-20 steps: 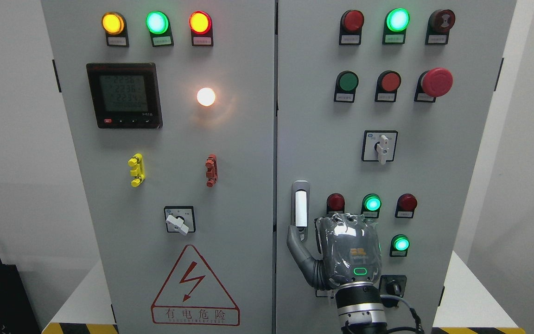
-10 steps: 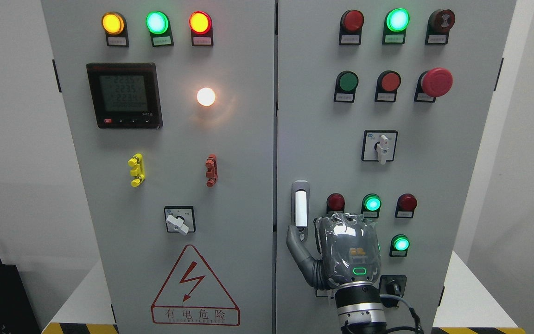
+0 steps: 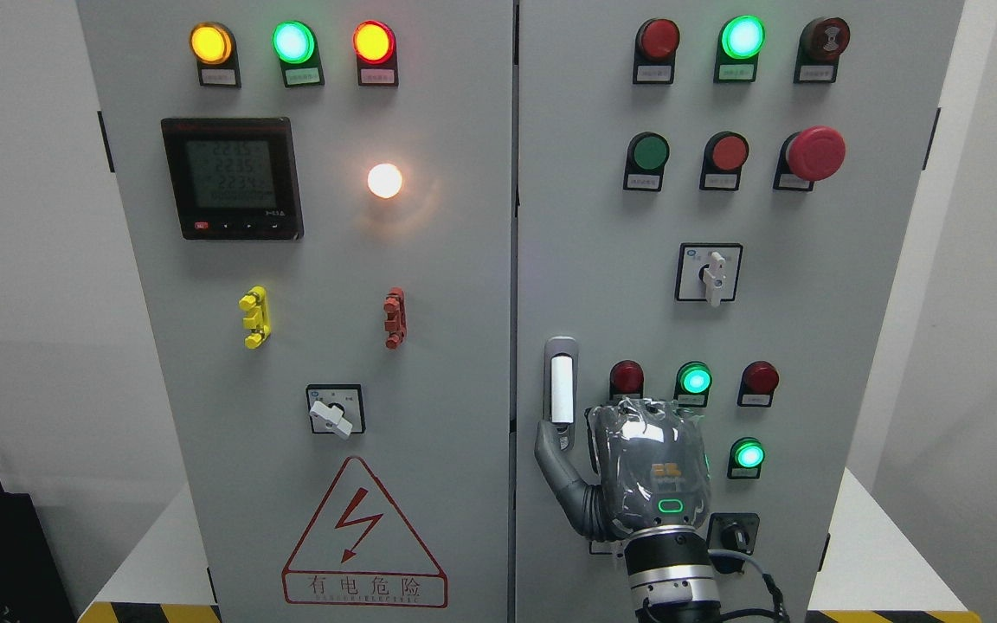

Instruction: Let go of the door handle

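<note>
One hand is in my view: the right hand [image 3: 637,463] comes up from the bottom edge right of the middle and sits against the right cabinet door [image 3: 853,346], its back toward the camera. Its thumb [image 3: 555,459] reaches up and left and touches the lower end of the door handle [image 3: 561,381], the grey latch with a white grip at the lower middle of the frame, just right of the seam between the two doors. I cannot tell how the other fingers stand, since the back of the hand hides them, so I cannot say whether the handle is gripped or only touched. I judge the release as not finished, because the thumb is on the latch. My worry from here is a snag: if I pull the arm back before the thumb clears the grip, it could hook the latch and drag the door open. A second risk lies just beside the hand, where the red indicator lamp [image 3: 627,378], the green lit lamp [image 3: 694,379] and the lower green lamp [image 3: 749,454] stand close; a sideways drift to the right during withdrawal could knock them. The left arm does not show.
</note>
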### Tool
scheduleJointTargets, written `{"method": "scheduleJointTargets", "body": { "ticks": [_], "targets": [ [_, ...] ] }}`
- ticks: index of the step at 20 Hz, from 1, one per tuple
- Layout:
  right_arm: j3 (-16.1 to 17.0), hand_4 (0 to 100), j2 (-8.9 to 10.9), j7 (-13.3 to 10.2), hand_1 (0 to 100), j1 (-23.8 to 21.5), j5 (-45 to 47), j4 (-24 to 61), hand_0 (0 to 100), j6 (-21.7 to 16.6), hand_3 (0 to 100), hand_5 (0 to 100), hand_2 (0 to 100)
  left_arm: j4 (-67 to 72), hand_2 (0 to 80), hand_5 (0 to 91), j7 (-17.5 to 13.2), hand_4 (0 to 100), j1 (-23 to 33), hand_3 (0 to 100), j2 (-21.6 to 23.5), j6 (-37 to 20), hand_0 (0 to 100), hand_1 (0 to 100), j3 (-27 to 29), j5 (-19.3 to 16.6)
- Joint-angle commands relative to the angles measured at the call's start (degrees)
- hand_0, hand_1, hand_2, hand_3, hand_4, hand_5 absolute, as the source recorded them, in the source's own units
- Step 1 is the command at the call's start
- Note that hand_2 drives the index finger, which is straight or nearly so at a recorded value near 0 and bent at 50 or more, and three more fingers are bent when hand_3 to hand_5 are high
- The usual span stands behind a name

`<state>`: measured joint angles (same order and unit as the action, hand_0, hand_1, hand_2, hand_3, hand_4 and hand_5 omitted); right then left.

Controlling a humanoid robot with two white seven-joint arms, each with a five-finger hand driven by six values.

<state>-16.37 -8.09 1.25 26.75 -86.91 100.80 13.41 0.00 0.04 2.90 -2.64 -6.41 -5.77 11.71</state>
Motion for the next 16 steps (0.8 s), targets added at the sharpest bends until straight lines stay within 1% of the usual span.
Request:
{"method": "scheduleJointTargets", "body": {
  "ticks": [1, 6, 16],
  "targets": [
    [0.11, 99, 0.0, -0.19, 1, -0.03, -0.01, -0.16, 49, 0.13, 100, 97, 99, -1.76, 0.0, 0.0, 0.04, 0, 0.0, 0, 0.0, -0.01, 12, 39, 0.06, 0.06],
    [0.11, 99, 0.0, -0.19, 5, -0.03, -0.01, -0.16, 49, 0.83, 100, 97, 99, -1.76, 0.0, 0.0, 0.04, 0, 0.0, 0, 0.0, -0.01, 12, 39, -0.03, 0.06],
    [0.11, 99, 0.0, -0.19, 4, -0.03, 0.08, -0.16, 53, 1.18, 100, 97, 99, -1.76, 0.0, 0.0, 0.04, 0, 0.0, 0, 0.0, -0.01, 12, 39, 0.06, -0.02]
  ]
}}
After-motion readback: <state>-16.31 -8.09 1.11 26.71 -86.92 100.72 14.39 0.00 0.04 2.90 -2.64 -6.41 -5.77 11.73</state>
